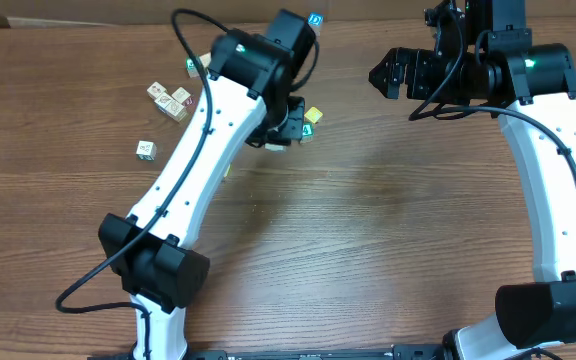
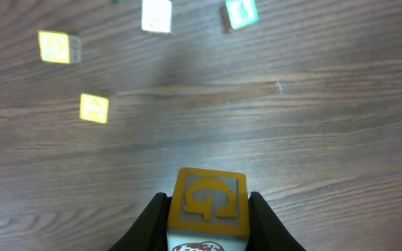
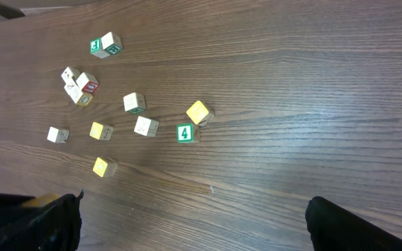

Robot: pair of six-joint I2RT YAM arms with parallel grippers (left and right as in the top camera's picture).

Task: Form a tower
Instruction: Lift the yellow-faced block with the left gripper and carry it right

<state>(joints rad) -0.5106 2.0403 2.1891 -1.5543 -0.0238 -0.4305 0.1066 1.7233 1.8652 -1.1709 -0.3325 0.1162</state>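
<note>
At 6 o'clock in the left wrist view, left gripper [image 2: 208,213] pinches 1 yellow cube [image 2: 208,196]; right gripper [image 1: 382,73], 1 o'clock overhead, stands spread wide.

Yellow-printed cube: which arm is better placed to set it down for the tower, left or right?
Left. The left gripper is shut on the yellow-printed cube. The right gripper is open, holds nothing and hangs off to the side.
</note>
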